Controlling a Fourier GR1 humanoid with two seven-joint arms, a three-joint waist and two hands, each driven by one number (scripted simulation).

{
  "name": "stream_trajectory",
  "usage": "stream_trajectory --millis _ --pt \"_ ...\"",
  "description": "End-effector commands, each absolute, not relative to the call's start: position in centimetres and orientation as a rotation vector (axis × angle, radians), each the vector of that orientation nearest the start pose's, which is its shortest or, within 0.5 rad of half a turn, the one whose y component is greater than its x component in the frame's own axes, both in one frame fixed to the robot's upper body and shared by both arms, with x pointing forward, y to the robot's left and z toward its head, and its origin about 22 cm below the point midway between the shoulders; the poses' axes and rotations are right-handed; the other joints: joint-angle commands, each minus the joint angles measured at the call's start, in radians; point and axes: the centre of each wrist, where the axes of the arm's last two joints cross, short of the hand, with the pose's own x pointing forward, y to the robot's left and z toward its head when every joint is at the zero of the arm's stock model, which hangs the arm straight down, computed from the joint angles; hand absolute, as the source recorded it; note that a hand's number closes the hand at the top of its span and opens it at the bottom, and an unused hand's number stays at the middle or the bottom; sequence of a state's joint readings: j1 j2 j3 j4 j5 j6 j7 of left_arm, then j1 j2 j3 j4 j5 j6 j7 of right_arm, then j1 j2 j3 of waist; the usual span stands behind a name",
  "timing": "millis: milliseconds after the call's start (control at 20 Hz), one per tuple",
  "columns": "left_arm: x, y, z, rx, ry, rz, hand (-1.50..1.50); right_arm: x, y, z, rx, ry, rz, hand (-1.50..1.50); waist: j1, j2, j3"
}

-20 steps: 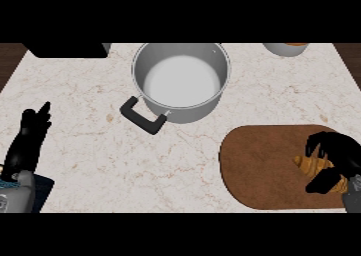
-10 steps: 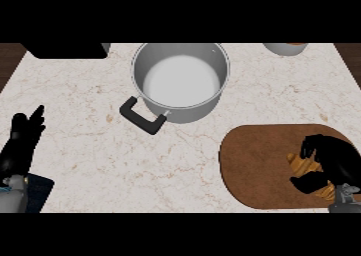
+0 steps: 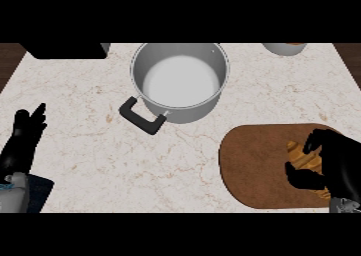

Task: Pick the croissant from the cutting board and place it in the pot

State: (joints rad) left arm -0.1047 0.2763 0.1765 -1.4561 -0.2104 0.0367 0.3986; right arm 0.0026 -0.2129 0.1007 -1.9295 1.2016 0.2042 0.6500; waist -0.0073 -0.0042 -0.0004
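Head view: we see our right hand (image 3: 338, 167) at the lower right, its fingers and thumb curled round the croissant (image 3: 304, 156), which lies on the brown cutting board (image 3: 257, 165) and shows only as a golden strip beside the palm. Our left hand (image 3: 24, 142) rests open at the left edge with fingers straight, well apart from the grey pot (image 3: 181, 80), which stands near the counter's (image 3: 87, 110) far side, its black handle (image 3: 141, 116) pointing toward us.

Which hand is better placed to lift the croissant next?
Right. The right hand is curled over the croissant on the cutting board; the left hand rests open at the counter's far left.
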Motion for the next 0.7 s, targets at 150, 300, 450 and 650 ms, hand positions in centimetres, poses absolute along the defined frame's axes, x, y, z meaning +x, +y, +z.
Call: stream_trajectory --millis 150,300,450,650 --pt "27.1 32.3 3.6 0.514 -1.164 -0.098 0.0 20.3 -19.3 16.4 -1.357 -1.467 0.523 1.5 0.003 -0.002 -0.001" --pt "25.8 33.8 2.5 0.547 -1.144 -0.116 0.0 19.4 -18.7 20.2 -1.387 -1.599 0.45 1.5 0.012 0.0 -0.002" --pt "25.7 33.0 1.9 0.516 -1.146 -0.106 0.0 20.1 -15.7 21.2 -1.417 -1.631 0.457 1.5 0.016 0.003 -0.001" --pt "25.5 32.5 2.6 0.51 -1.16 -0.118 0.0 21.8 -13.1 25.5 -1.384 -1.665 0.505 1.5 0.023 0.003 -0.001"
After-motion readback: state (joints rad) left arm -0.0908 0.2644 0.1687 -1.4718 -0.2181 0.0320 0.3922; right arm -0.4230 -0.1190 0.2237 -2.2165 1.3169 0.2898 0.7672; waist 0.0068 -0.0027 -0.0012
